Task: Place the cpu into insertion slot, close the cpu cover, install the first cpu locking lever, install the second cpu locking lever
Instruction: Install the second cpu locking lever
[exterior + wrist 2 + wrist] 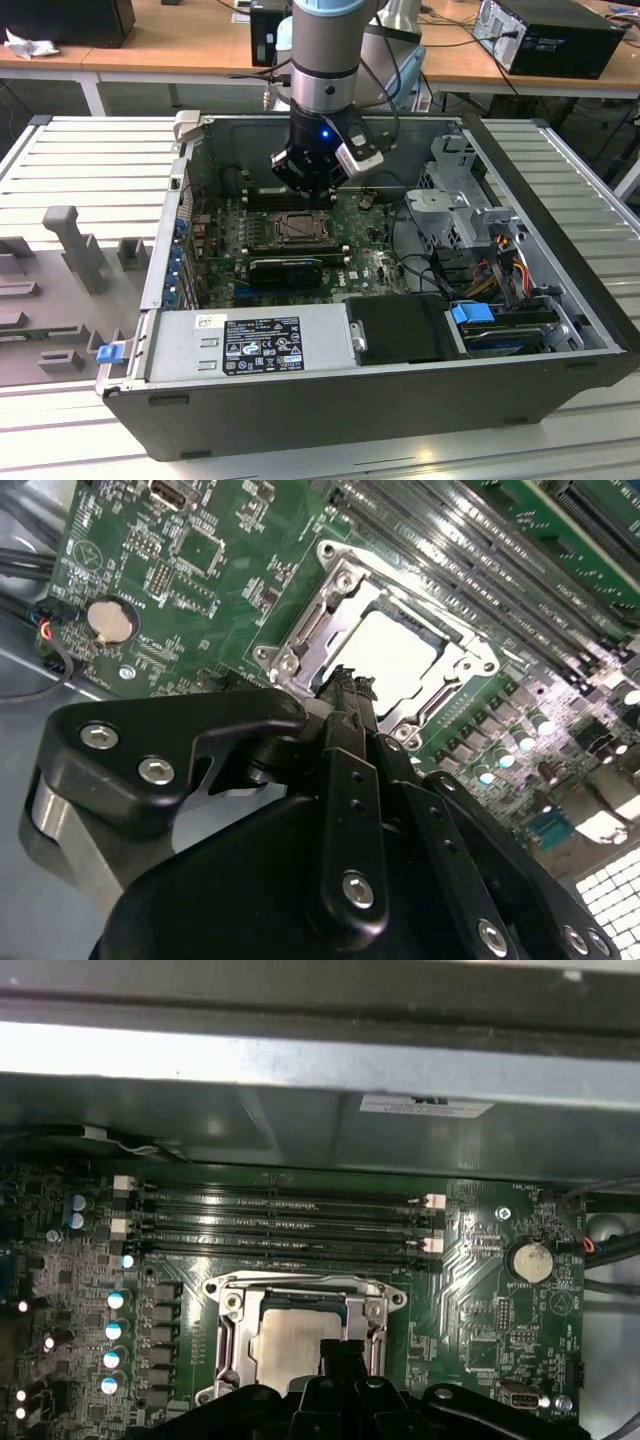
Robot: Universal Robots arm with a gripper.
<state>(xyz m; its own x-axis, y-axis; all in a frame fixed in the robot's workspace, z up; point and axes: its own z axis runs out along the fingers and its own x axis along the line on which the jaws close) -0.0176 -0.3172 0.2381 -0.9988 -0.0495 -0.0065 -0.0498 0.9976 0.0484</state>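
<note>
1. Nearest in the exterior view lies the grey power supply (pixel 255 345), along the near wall of the open computer case (pixel 560 190).
2. Beyond it, on the green circuit board (pixel 375 265), sits the insertion slot (pixel 290 228), just below the gripper (pixel 312 180).
3. In both wrist views the cpu (pixel 385 660) already lies flat in the slot, its pale top showing through the silvery cpu cover (pixel 232 1332), which looks lowered around it.
4. The jaws look drawn together at their tips and grip nothing; they hover just above the chip's edge.
5. Judged from this, the work is at the cover or levers: any push should be straight down and gentle, keeping the frame square so the chip does not shift.
6. Farthest are the long memory slots (pixel 285 1225) and the case's far wall.
</note>
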